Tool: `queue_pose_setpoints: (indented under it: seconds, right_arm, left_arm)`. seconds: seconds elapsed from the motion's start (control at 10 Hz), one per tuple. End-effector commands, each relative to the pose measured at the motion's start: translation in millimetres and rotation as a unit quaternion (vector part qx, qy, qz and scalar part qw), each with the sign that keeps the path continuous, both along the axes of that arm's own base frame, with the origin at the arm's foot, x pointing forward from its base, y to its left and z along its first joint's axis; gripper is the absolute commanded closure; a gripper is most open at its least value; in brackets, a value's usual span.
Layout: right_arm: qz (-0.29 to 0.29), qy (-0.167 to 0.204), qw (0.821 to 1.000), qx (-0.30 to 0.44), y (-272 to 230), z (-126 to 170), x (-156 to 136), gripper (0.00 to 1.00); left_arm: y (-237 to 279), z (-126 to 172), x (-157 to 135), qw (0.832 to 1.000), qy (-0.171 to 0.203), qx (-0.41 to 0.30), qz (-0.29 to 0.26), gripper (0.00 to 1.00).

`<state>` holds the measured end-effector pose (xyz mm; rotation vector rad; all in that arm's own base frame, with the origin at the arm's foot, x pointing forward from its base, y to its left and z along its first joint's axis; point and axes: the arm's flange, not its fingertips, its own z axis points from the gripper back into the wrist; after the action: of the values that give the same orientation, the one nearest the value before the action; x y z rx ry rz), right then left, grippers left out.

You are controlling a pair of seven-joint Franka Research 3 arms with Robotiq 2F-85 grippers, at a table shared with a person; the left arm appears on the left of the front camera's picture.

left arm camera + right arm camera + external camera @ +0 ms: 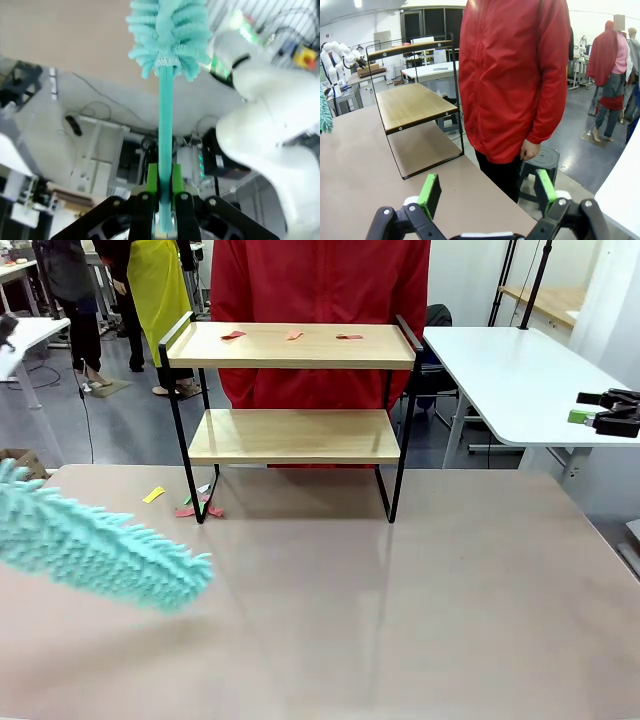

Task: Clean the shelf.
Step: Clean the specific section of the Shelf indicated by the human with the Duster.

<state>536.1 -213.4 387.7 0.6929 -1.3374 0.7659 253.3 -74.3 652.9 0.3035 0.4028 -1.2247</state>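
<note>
At the far left of the front view, a fluffy teal duster (100, 545) slants over the tabletop (420, 610), its tip pointing toward the middle. I cannot tell whether it touches the surface. In the left wrist view, the left claw (164, 181) is clamped on the duster's thin teal handle (165, 125), with a green pad pressed to each side and the fluffy head (170, 30) beyond it.

Farther back than the duster's tip, near the shelf's front left leg, paper scraps lie on the tabletop: a yellow one (153, 494) and a few red ones (186, 511).

The shelf (300, 435) stands upright at the far middle of the tabletop, well apart from the duster. Three red scraps sit on its top board: left (233, 335), middle (294, 335) and right (349, 337). The lower board is bare.

A person in a red jacket (320, 280) stands right behind the shelf.

In the right wrist view, the right claw (487, 192) is spread wide and grips nothing. It hangs above the tabletop's edge, with the shelf (410, 102) off to its left and the person (515, 75) straight ahead.
</note>
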Motion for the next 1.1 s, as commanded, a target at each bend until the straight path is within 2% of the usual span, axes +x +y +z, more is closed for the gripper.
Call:
queue_pose_setpoints:
  seconds: [0.0, 0.1, 0.2, 0.3, 1.0]
  right_arm:
    - [-0.008, 0.007, 1.000, -0.001, 3.4, 7.4, 1.2, 0.00]
    - [-0.008, 0.007, 1.000, -0.001, 3.4, 7.4, 1.2, 0.00]
    - [-0.008, 0.007, 1.000, -0.001, 3.4, 7.4, 1.2, 0.00]
    - [-0.008, 0.007, 1.000, -0.001, 3.4, 7.4, 1.2, 0.00]
    - [-0.008, 0.007, 1.000, -0.001, 3.4, 7.4, 1.2, 0.00]
  left_arm:
    - [6.9, 17.2, 14.3, 0.999, 0.030, 0.015, -0.030, 0.87]
    - [9.0, 11.2, 17.4, 0.997, 0.057, 0.028, -0.041, 0.87]
    - [11.9, 8.7, 22.3, 0.997, 0.048, 0.034, -0.041, 0.87]
    - [9.1, 6.8, 13.9, 0.999, 0.038, 0.018, -0.018, 0.87]
    - [9.1, 6.8, 13.9, 0.999, 0.038, 0.018, -0.018, 0.87]
